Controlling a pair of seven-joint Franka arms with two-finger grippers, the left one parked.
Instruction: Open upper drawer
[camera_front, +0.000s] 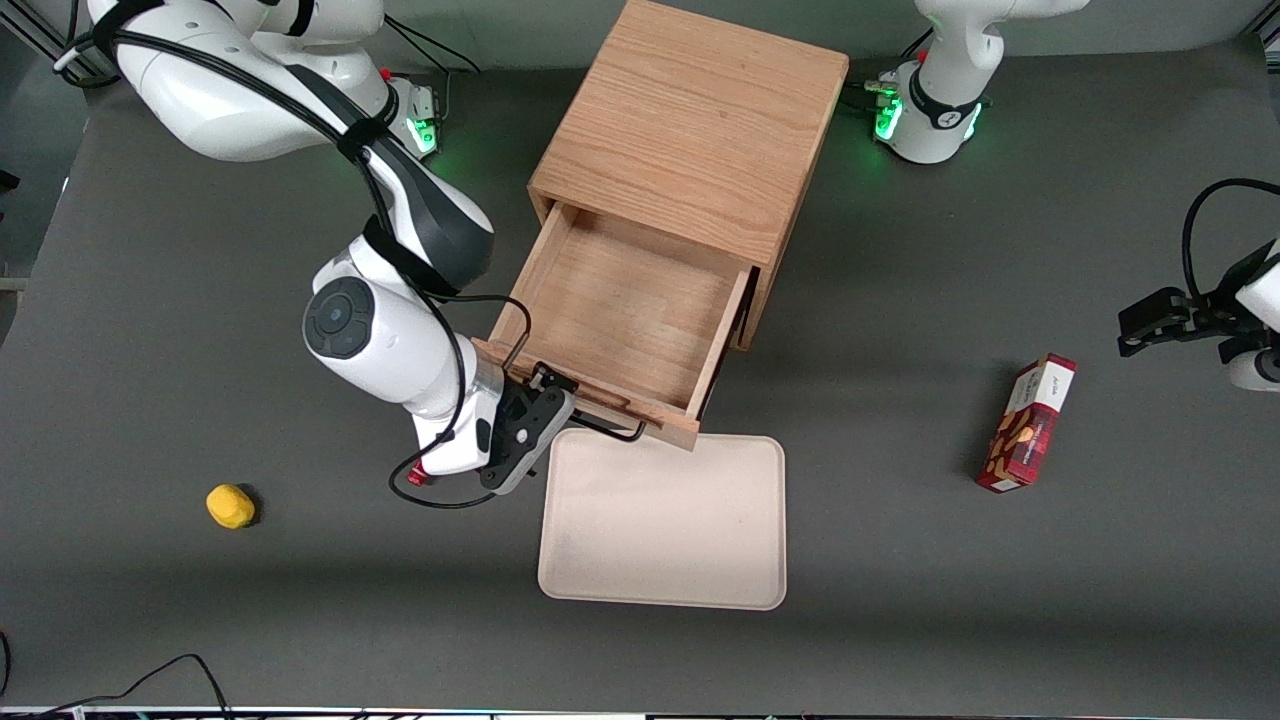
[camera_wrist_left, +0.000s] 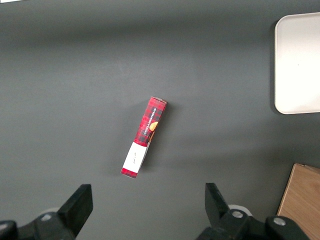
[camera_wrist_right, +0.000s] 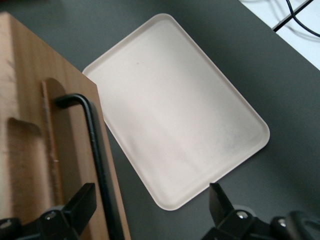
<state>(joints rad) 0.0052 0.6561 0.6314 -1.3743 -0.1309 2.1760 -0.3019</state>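
The upper drawer (camera_front: 620, 310) of the oak cabinet (camera_front: 690, 130) stands pulled far out, and its inside is bare. Its black wire handle (camera_front: 612, 428) faces the front camera. My right gripper (camera_front: 545, 398) is at the working-arm end of the drawer's front. In the right wrist view the gripper (camera_wrist_right: 150, 206) is open. The handle (camera_wrist_right: 95, 145) runs between the fingers, close to one finger (camera_wrist_right: 80, 202) and not clamped. The drawer front (camera_wrist_right: 30, 150) fills the space beside it. The lower drawer is hidden beneath the upper one.
A cream tray (camera_front: 665, 520) lies on the table just in front of the open drawer; it also shows in the right wrist view (camera_wrist_right: 175, 110). A red box (camera_front: 1028, 422) lies toward the parked arm's end. A small yellow object (camera_front: 230, 505) lies toward the working arm's end.
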